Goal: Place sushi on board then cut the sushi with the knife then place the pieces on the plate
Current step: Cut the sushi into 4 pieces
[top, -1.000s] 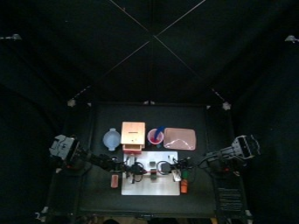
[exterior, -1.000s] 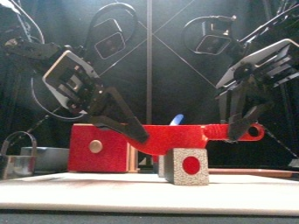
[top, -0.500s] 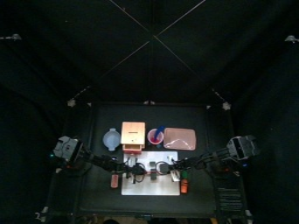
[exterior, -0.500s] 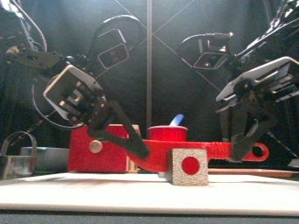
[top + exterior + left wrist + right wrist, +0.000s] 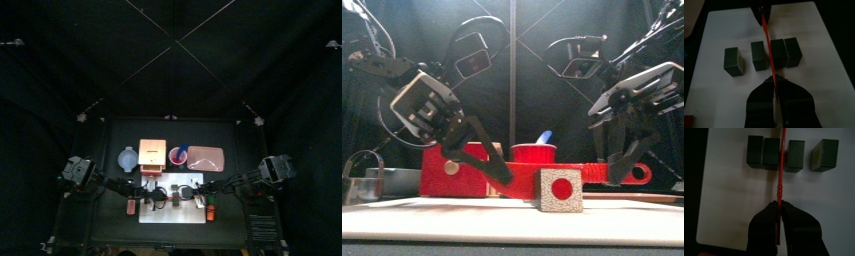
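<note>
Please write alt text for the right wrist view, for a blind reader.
The right gripper is shut on the red knife, whose blade runs across a row of four dark green sushi pieces on the white cutting board. It crosses between a touching pair and two pieces that stand apart.

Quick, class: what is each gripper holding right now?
Left gripper: closed on the red knife.
Right gripper: closed on the same red knife.

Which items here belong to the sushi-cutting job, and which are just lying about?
In use: sushi pieces, red knife, white board, left tool, right tool (both shut on the knife).
Lying about: wooden box, blue-grey bowl, pink tray, red cup with blue knife.
</note>
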`<move>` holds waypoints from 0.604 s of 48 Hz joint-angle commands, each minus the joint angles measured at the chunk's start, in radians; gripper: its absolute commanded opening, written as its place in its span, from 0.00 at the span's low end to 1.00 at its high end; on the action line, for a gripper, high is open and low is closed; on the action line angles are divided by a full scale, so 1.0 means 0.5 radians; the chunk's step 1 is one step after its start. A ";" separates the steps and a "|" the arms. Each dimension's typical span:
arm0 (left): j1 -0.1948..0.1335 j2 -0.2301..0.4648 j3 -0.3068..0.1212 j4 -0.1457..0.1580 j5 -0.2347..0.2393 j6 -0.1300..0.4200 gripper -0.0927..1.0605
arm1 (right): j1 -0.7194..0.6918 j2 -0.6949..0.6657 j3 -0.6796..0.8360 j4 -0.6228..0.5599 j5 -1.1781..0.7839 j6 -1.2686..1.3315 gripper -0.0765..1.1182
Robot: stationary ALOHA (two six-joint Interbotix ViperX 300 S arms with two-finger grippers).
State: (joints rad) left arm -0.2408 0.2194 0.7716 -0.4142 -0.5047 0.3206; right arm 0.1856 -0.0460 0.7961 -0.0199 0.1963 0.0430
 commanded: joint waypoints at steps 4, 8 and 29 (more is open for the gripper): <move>0.012 -0.132 -0.046 0.009 -0.015 0.021 0.38 | 0.028 -0.107 -0.126 -0.003 0.043 -0.006 0.33; 0.018 -0.163 -0.046 0.009 -0.015 0.034 0.38 | 0.025 -0.120 -0.144 -0.012 0.095 -0.009 0.33; 0.009 -0.380 -0.025 0.003 -0.012 0.163 0.38 | 0.055 -0.298 -0.227 -0.018 0.264 -0.009 0.33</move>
State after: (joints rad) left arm -0.2470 0.0614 0.7793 -0.4142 -0.5001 0.3881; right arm 0.2025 -0.1381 0.7394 -0.0276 0.3390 0.0430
